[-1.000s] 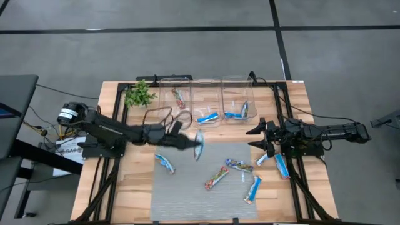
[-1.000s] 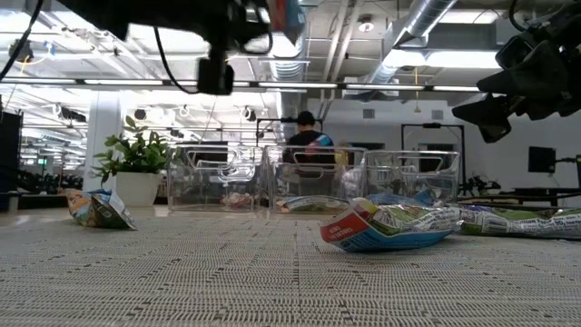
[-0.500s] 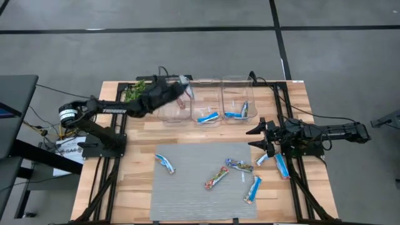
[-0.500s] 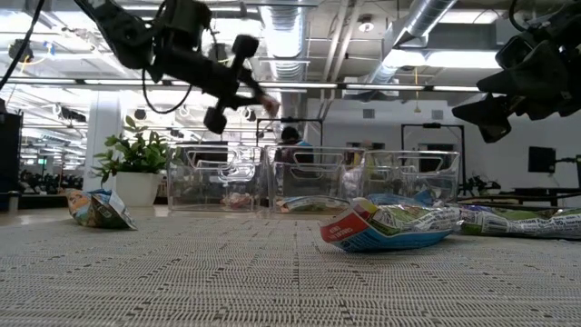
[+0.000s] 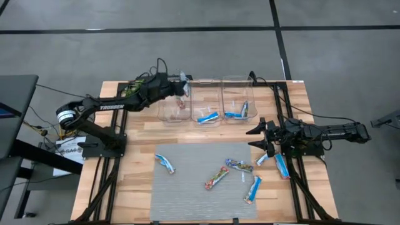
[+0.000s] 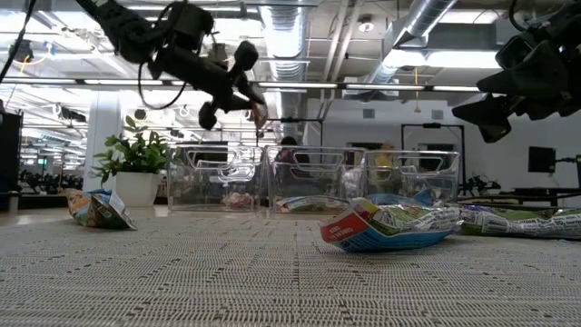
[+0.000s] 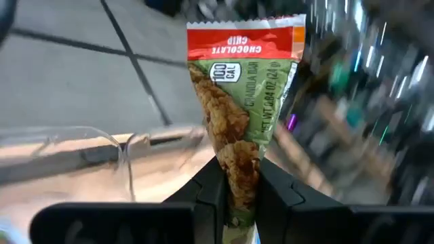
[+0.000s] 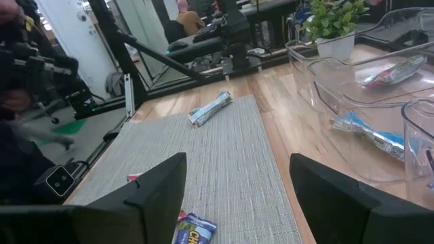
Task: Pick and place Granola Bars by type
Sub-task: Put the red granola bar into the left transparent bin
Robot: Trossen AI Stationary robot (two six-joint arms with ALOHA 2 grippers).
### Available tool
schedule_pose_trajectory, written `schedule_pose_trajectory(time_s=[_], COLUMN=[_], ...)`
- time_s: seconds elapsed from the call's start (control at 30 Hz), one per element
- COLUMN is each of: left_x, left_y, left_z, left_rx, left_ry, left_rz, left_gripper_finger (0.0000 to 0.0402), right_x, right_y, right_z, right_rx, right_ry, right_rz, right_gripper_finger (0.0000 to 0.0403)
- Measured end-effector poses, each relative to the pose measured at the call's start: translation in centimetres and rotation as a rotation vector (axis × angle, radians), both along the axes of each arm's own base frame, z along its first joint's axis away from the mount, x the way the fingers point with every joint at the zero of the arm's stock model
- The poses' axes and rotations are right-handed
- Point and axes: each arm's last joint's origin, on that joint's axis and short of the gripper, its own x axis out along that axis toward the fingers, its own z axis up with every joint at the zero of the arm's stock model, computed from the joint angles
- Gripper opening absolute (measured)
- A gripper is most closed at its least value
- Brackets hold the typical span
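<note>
- The left gripper [image 5: 182,87] is clenched on a chocolate chip granola bar [image 7: 237,102]. Only the left wrist view shows the wrapper's red top band, green body and printed flavour, pinched between the two dark fingers [image 7: 211,196] at its lower end.
- In the high view that gripper hangs over the leftmost clear bin [image 5: 174,99], and the bar in its fingers shows only as a pale scrap at the tip.
- The low view shows what the overhead one cannot: the left gripper [image 6: 245,98] is raised well above the bin rims, with the bar [image 6: 260,113] dangling below it.
- The right gripper [image 5: 255,139] waits with its jaws spread and nothing between them, on the far side of the table from the left gripper, beside the grey mat [image 5: 187,187].
- Just beside the right gripper lie two blue-and-white bars [image 5: 282,165]. More bars lie on the mat between the two arms, a red and green one [image 5: 216,177] among them.
- The right wrist view shows a blue-and-white bar [image 8: 366,132] inside a clear bin near that gripper and another bar [image 8: 211,109] far off on the mat; its own fingers [image 8: 159,186] cut off the nearest wrapper.
- In the low view a crumpled wrapper [image 6: 386,225] in the foreground hides part of the bins, and the contents behind the clear walls are hard to make out.
- The potted plant [image 6: 134,163] stands beside the left bin; the left arm partly covers it from above.
</note>
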Motion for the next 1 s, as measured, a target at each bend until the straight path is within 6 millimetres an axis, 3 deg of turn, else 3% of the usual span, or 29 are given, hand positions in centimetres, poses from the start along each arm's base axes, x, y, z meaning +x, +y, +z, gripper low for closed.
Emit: schedule_pose_trajectory(time_s=[0.17, 0.4, 0.6, 0.77, 1.0], left_x=[0.2, -0.5, -0.9, -1.0, -1.2], left_y=[-0.1, -0.6, -1.1, -1.2, -1.2], left_z=[1.4, 0.8, 0.1, -0.1, -0.2], left_rx=[0.117, 0.235, 0.295, 0.270, 0.221], left_ry=[0.307, 0.682, 0.780, 0.801, 0.803], left_rz=[-0.147, -0.340, -0.509, -0.498, -0.482], left_gripper_finger=[0.0048, 0.0048, 0.0048, 0.0049, 0.0103], right_x=[0.0, 0.0, 0.0, 0.0, 0.0], right_y=[0.0, 0.0, 0.0, 0.0, 0.0], right_z=[0.0, 0.0, 0.0, 0.0, 0.0], right_rx=[0.000, 0.000, 0.000, 0.000, 0.000], right_ry=[0.000, 0.000, 0.000, 0.000, 0.000], right_rz=[-0.001, -0.001, 0.000, 0.000, -0.001], right_gripper_finger=[0.0255, 0.0255, 0.0255, 0.0255, 0.0255])
